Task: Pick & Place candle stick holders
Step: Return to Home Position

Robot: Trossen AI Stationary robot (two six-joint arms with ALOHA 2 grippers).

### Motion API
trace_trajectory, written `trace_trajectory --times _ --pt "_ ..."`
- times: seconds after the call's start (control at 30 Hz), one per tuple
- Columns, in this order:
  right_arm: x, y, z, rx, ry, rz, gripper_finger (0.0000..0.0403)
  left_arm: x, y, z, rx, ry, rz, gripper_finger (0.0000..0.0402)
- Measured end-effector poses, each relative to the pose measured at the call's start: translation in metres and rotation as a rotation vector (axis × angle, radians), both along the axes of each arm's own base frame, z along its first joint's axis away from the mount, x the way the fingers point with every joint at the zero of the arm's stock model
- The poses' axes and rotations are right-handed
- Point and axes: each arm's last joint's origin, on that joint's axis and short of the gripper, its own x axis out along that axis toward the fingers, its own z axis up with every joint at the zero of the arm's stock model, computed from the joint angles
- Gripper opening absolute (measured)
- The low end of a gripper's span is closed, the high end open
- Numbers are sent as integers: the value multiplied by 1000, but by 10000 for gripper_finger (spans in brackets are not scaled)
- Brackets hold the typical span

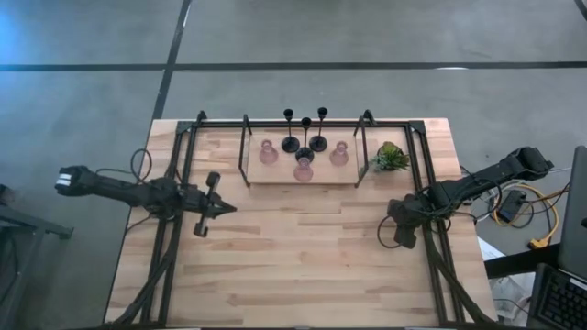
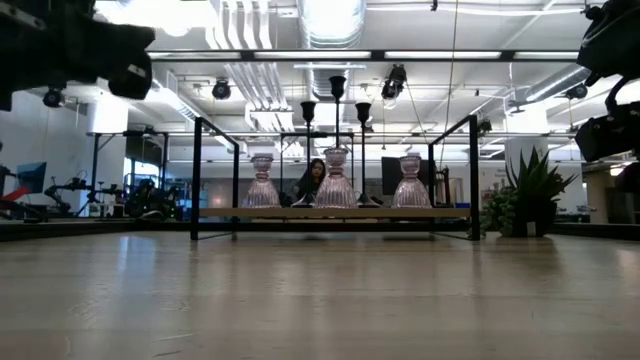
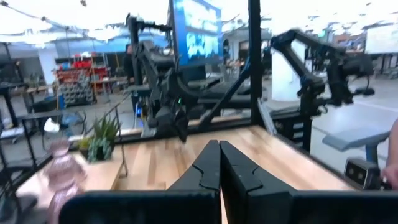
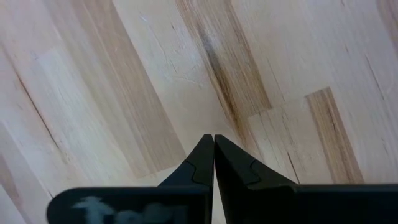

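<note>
Six candle stick holders (image 1: 303, 170) stand on the shelf (image 1: 266, 177) — placing seems done — and the left gripper (image 3: 219, 149) and right gripper (image 4: 214, 142) hang over the tabletop (image 1: 303, 252), jaws closed, empty.

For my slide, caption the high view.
Black holders and pink glass holders on the shelf; left gripper and right gripper shut.

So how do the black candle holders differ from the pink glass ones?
The black holders are tall with thin stems; the pink glass holders are squat and flared. The black holders are opaque, the pink glass holders translucent. The black holders cluster behind, the pink glass holders spread in front. Shared: three each, upright on the shelf.
</note>
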Motion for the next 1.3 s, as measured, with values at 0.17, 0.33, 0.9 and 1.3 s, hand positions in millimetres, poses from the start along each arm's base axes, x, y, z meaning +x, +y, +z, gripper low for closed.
trace_trajectory --times 0.17,0.33,0.9,1.3 --pt "0 0 0 1 -3 0 8 -7 5 -10 3 88 38 0" --pt "1 0 0 2 -5 0 8 -12 11 -18 6 137 83 0" --pt "1 0 0 3 -10 0 8 -18 17 -31 -156 240 130 18" --pt "1 0 0 3 -10 0 8 -18 17 -32 -170 243 130 22"
